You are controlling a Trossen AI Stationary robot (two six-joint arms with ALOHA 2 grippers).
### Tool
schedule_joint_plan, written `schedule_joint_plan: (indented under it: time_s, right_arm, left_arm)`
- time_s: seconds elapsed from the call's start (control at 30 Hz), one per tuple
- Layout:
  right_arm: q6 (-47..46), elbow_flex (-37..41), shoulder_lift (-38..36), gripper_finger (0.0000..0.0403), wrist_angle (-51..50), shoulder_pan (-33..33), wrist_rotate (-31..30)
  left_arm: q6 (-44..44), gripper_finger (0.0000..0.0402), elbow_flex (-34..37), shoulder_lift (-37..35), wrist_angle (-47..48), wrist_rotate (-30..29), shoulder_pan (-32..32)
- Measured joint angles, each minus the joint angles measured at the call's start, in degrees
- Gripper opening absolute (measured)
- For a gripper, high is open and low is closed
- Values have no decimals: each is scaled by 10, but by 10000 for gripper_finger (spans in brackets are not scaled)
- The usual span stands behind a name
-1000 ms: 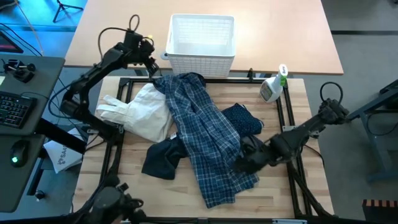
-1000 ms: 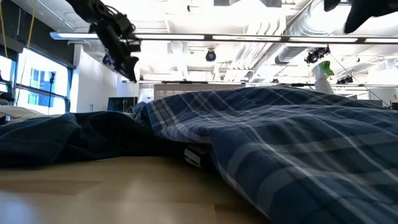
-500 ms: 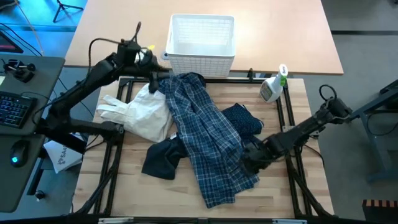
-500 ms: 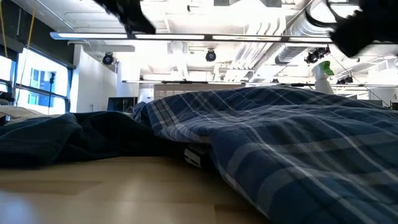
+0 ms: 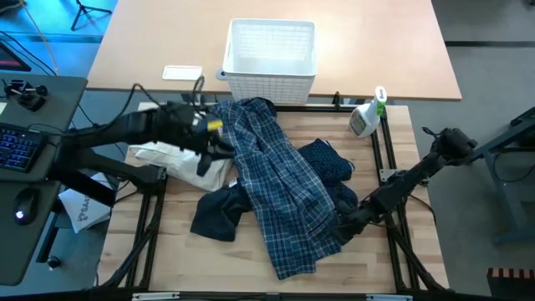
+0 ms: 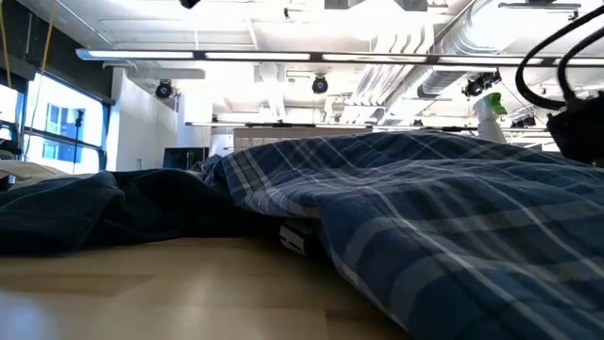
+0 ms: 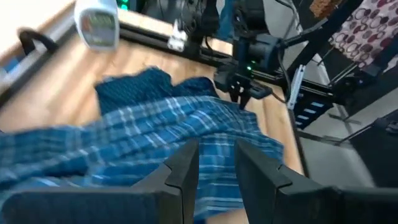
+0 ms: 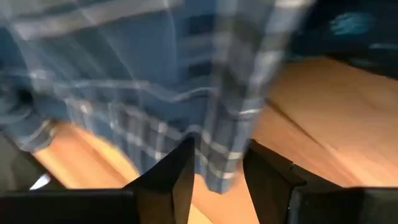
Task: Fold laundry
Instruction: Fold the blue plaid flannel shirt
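Blue-and-white plaid shirt (image 5: 280, 188) lies in a long diagonal strip down the middle of the wooden table (image 5: 180, 259), its hem toward the near edge and its collar end up by the white lattice basket (image 5: 272, 52). Right gripper (image 5: 341, 231) sits low at the shirt's near right hem; its wrist view shows the two dark fingers (image 8: 177, 177) straddling the plaid edge with a gap between them, fabric in that gap, not clearly pinched. A dark navy piece (image 5: 219, 213) lies crumpled on the left of the plaid, touching it. A navy shirt with tiny white dots (image 5: 328, 161) shows from under the plaid's right side. A cream garment (image 5: 180, 155) lies on the left, partly under the left arm. Left gripper (image 5: 224, 144) moves high above the plaid's upper left edge, over the cream cloth; fingers (image 7: 183, 168) slightly apart above the plaid, not grasping it. Spray bottle (image 5: 366, 115) stands at the far right, apart from the laundry.
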State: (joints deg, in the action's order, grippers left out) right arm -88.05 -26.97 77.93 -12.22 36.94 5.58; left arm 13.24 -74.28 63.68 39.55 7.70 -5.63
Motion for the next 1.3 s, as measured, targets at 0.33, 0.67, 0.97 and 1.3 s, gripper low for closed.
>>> schedule_joint_plan:
  time_s: [0.33, 0.67, 0.97, 1.3]
  right_arm:
    - [94, -93, 5, 14, 91, 69, -12]
    - [160, -166, 4, 2, 90, 102, -70]
    - [219, -108, 38, 59, 44, 93, -63]
    - [289, -113, 39, 176, 104, 81, 224]
  left_arm:
    - [182, 83, 0, 6, 6, -140, 186]
    - [276, 78, 1, 39, 64, -282, 280]
    - [225, 78, 1, 152, 65, -212, 278]
    - [217, 78, 1, 273, 59, -139, 278]
